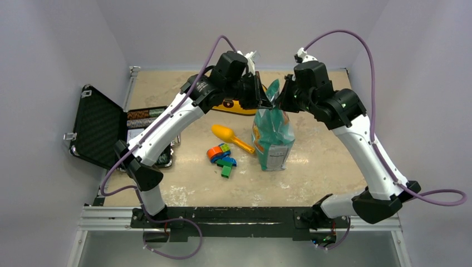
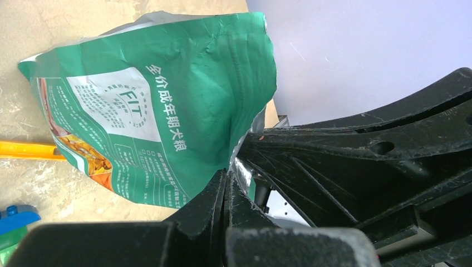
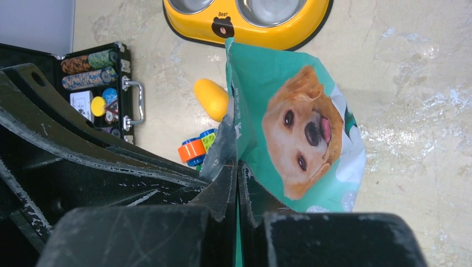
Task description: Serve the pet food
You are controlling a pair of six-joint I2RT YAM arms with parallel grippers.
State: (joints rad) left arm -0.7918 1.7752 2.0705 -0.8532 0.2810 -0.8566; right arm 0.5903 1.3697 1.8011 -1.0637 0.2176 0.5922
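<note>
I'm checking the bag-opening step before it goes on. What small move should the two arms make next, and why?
Probably ease the left gripper and right gripper slightly apart. Both are shut on the top edge of the upright teal-green dog-printed pet food bag, one from each side, and the steel wells of the yellow double bowl behind it show no kibble.

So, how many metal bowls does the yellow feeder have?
2. Both sit side by side in the yellow feeder, by the food bag: the left bowl and the right bowl, either side of the bear logo. The frame crops them partly.
</note>
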